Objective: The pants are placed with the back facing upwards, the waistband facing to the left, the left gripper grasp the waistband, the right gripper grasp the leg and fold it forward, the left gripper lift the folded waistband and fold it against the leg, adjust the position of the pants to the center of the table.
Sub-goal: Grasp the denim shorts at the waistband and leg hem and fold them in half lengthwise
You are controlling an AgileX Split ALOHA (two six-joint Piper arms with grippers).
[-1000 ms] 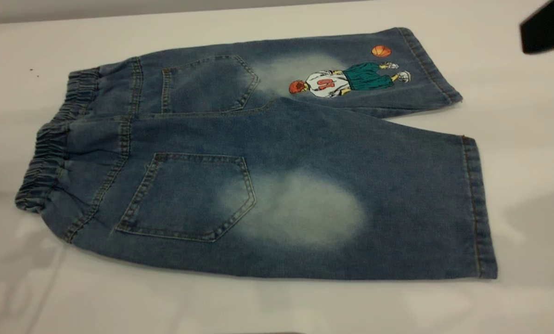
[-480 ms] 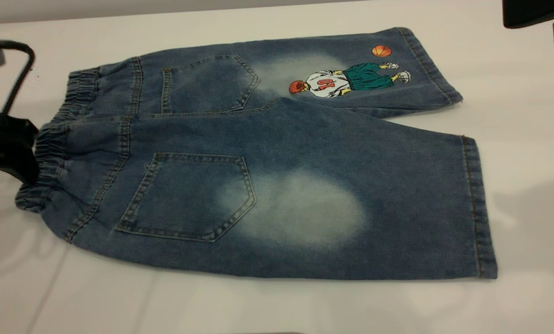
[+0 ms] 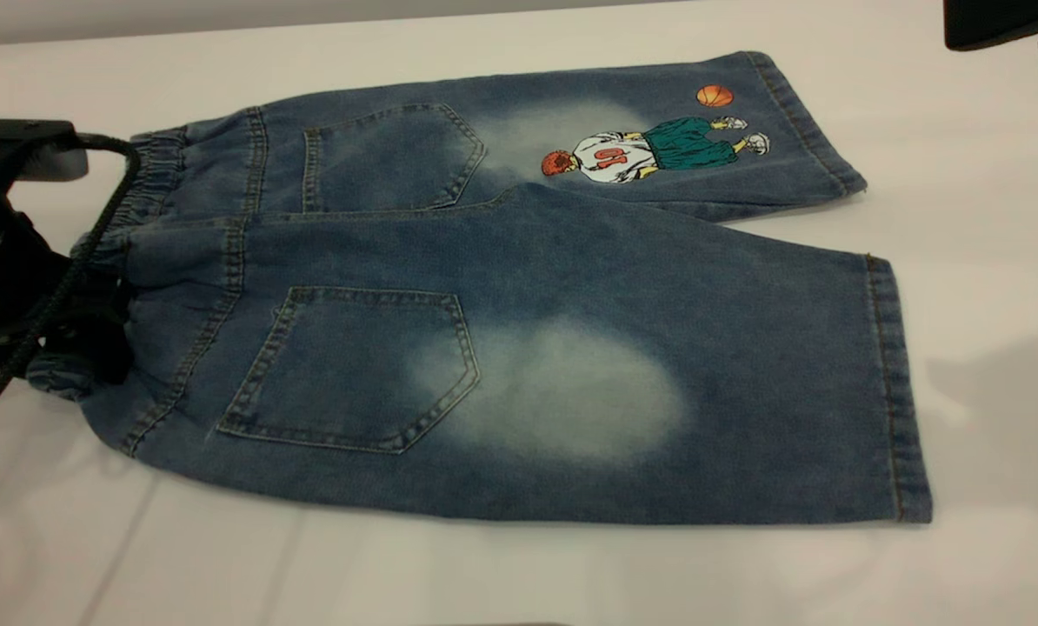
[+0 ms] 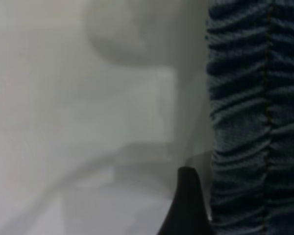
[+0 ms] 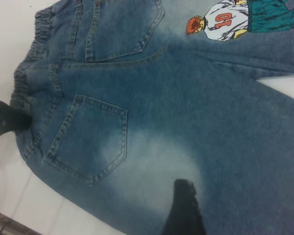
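The blue denim pants lie flat, back pockets up, on the white table. The ruffled waistband points left. The leg with the plain faded patch is nearest the front edge; the cartoon leg lies behind it. My left gripper sits low at the near end of the waistband and hides part of it. In the left wrist view one of its fingers shows just beside the gathered waistband, open. My right gripper hovers high at the far right. One of its fingers hangs open above the faded patch.
The left arm's braided cable loops across the waistband end. Bare tabletop surrounds the pants on all sides, with the table's back edge behind them. In the right wrist view the left gripper shows against the waistband.
The left gripper has come in from the left edge and moved right and down onto the near end of the waistband. The right arm has barely shifted. The pants have not moved.
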